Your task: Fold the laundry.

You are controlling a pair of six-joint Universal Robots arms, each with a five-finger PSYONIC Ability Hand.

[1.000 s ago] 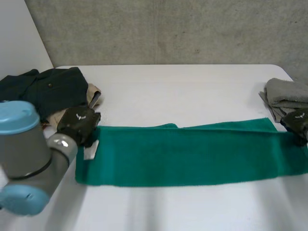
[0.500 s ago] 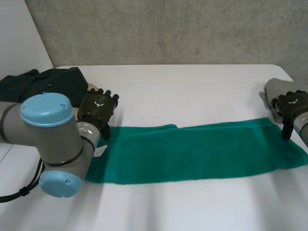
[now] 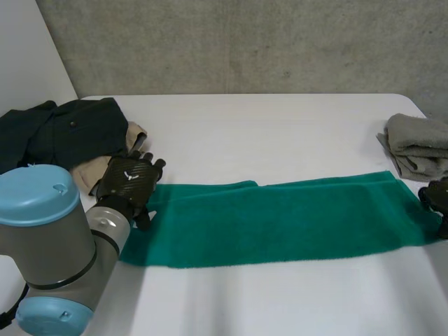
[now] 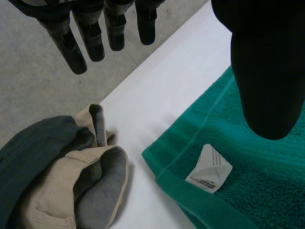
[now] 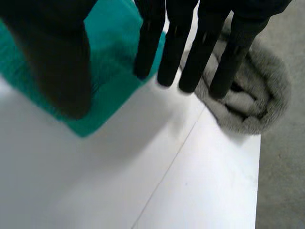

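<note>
White table [image 3: 280, 126] bears a green towel [image 3: 280, 220], with the left hand [image 3: 129, 183] and right hand [image 3: 435, 199] both spread empty at its ends; mismatched pinches could skew the fold.

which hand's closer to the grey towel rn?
Right. The right hand is at one end of the green towel, just beside the grey towel; the left hand is at the opposite end, by the dark clothes.

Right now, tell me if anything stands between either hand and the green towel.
Nothing visible. The left hand hovers open over the green towel at its tagged corner, the right hand over its other end; clothes pile and grey towel lie aside.
</note>
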